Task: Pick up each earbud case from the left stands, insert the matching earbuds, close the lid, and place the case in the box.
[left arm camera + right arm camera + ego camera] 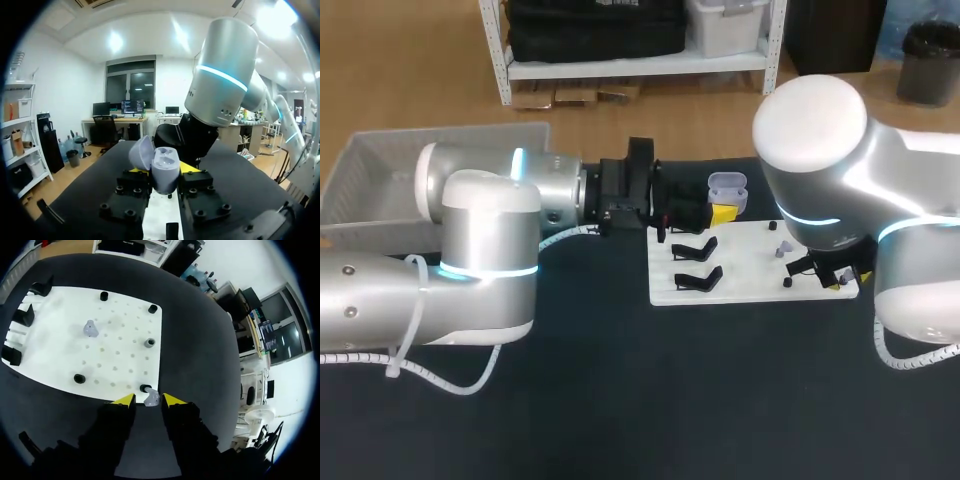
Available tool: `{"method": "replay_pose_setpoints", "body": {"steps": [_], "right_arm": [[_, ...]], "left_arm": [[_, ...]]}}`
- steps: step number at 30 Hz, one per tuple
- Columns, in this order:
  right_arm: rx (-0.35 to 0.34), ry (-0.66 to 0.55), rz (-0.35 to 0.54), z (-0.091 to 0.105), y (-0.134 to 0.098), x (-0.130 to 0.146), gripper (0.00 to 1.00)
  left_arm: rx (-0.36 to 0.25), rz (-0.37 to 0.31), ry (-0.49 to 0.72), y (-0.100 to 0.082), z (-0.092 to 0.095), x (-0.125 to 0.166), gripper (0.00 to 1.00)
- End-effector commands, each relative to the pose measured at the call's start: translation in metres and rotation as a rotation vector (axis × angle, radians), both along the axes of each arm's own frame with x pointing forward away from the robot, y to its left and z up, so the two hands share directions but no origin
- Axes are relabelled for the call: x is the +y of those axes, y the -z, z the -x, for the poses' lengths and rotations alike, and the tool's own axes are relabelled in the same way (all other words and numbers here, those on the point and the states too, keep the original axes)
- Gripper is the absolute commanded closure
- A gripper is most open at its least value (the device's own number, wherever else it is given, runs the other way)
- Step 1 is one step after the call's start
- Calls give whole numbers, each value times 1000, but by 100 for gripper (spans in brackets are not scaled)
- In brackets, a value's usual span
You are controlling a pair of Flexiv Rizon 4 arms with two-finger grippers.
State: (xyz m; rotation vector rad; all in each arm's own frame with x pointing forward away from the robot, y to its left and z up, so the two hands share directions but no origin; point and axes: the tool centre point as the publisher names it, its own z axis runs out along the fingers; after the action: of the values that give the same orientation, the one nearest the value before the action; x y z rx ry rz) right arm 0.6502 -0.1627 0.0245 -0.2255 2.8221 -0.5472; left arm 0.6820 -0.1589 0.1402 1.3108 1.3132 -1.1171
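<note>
Clamped in left fingers (195, 180): open lilac earbud case (165, 167), lid up. Right fingers (172, 400) apart, grey earbud (151, 398) between tips, at white board (125, 360) edge.

High head and close wrist views share the board (750, 270).

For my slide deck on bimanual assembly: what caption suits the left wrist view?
Left gripper holds the open lilac earbud case, lid tipped back, right arm beyond.
</note>
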Motion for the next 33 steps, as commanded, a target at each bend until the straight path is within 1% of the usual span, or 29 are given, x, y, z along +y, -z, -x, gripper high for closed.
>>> {"method": "replay_pose_setpoints", "body": {"steps": [1, 5, 8, 11, 18, 20, 28, 33], "right_arm": [[8, -10, -2, 2, -3, -2, 65], [14, -15, -10, 5, -3, -5, 67], [18, -21, -26, 6, -4, -5, 65], [22, -29, -63, 8, -6, -4, 64], [25, -52, -65, 8, -10, -1, 67], [25, -53, -68, 8, -9, -2, 65], [37, -62, -75, 10, -5, 0, 74], [42, -59, -72, 8, -2, -1, 73]], "left_arm": [[-6, 9, -5, 2, 1, 0, 100], [-6, 9, -5, 2, 1, 0, 100], [-6, 9, -5, 2, 1, 0, 100], [-6, 9, -5, 2, 1, 0, 100], [-6, 9, -5, 2, 1, 0, 100], [-6, 9, -5, 2, 1, 0, 100], [-6, 9, -5, 2, 1, 0, 100], [-6, 9, -5, 2, 1, 0, 100]]}}
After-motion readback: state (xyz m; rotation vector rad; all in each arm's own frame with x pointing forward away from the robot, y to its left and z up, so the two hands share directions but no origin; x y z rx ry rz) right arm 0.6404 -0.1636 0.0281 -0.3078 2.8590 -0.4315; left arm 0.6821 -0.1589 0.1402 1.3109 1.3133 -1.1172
